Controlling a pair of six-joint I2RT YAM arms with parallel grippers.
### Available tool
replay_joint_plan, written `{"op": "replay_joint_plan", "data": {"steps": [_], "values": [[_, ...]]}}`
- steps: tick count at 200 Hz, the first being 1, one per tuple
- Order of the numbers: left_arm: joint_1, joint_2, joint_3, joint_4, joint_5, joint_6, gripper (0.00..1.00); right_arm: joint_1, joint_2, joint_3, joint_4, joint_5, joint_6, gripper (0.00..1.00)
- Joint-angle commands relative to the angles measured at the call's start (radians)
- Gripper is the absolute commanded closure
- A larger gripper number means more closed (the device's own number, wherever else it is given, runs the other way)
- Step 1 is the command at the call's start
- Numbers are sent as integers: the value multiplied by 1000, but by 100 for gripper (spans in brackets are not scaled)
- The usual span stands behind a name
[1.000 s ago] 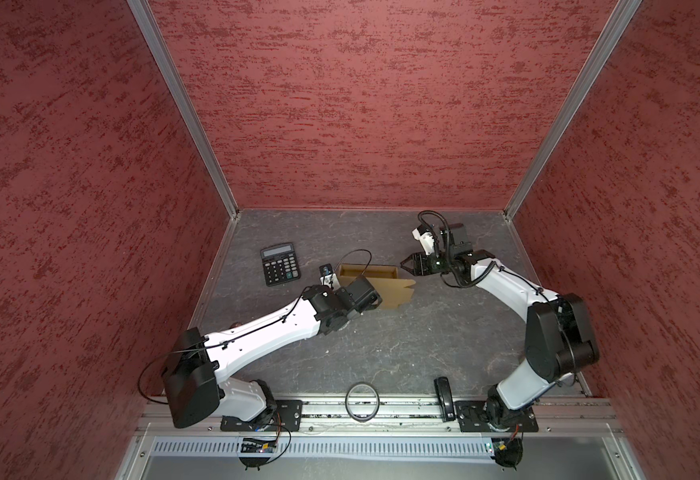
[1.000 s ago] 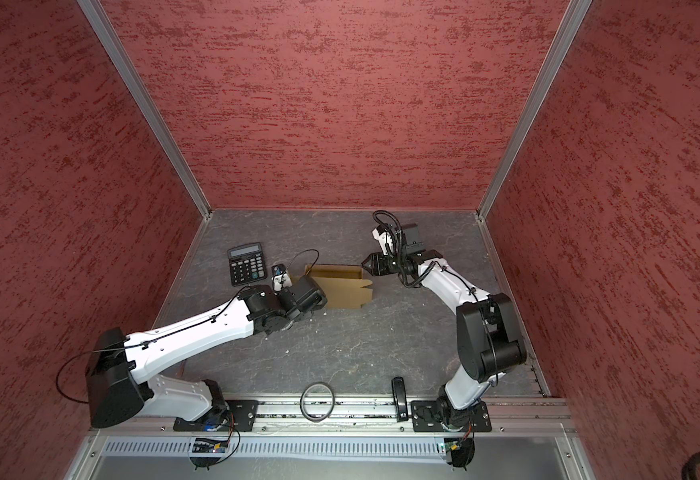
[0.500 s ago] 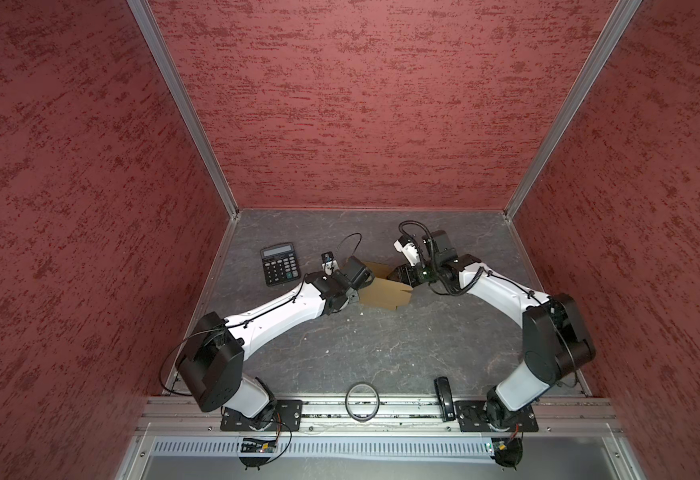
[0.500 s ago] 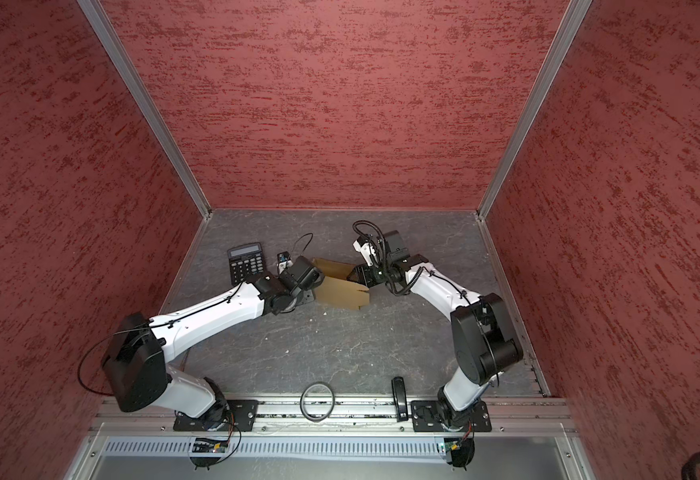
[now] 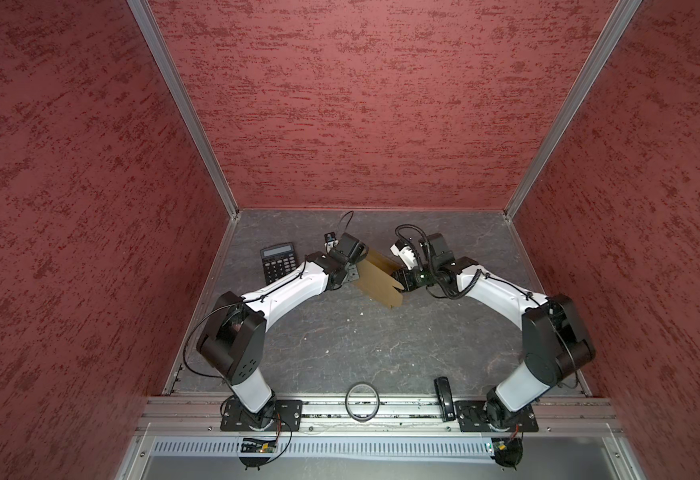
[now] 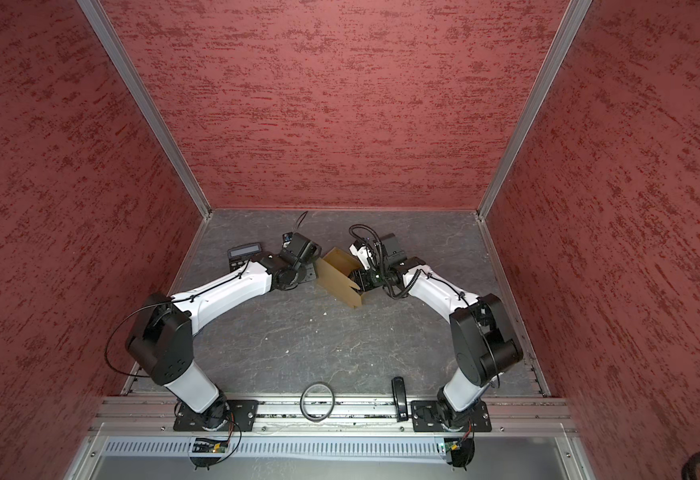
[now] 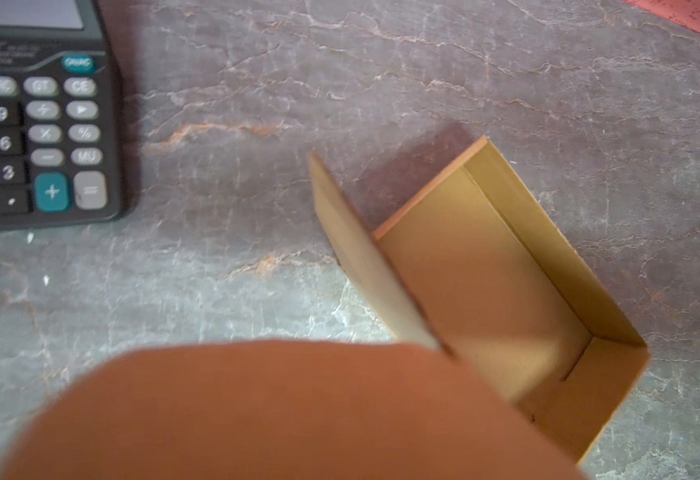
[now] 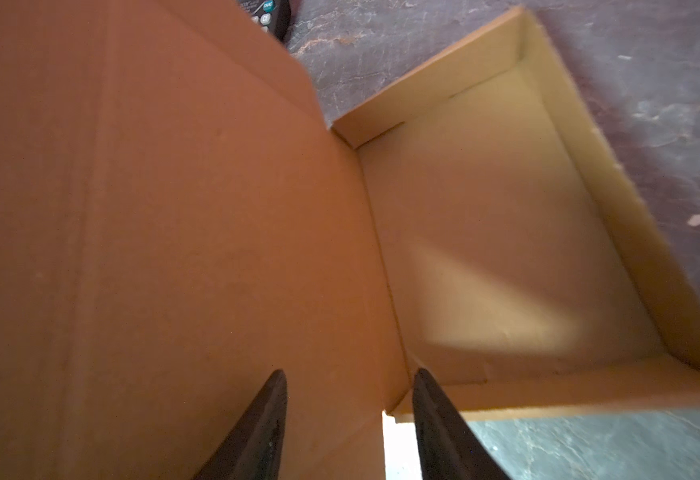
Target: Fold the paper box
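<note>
The paper box [image 5: 379,280] lies between spread right hand [image 8: 350,372] and left hand [image 5: 353,274], grip unseen.

Red textured walls [image 5: 361,104] w/ alu corner posts [image 5: 182,108], grey marbled floor [image 5: 361,332].

paper box [image 5: 379,280]: plain tan-brown outside, no print. Inside reads lighter yellow-tan in the wrist views.
calculator [image 5: 278,262]: black body, black digit keys with white numerals, pale grey function keys, teal plus key [image 7: 52,192], grey display.
table [image 5: 361,340]: dark grey stone pattern, pale veins, a few rust streaks.
walls [image 5: 361,104]: red with darker mottled flecks.
arms [image 5: 286,291]: white links, black joints.
right gripper [image 8: 350,371]: black.
</note>
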Motion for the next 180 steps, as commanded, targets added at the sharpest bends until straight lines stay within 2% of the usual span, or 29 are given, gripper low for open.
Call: {"op": "replay_joint_plan", "data": {"steps": [1,180], "values": [[15,31,49,48,28,52,39,19,-22,17,16,-33,13,50],[35,275,369,92,182,167,39,91,22,-9,195,-26,135,57]]}}
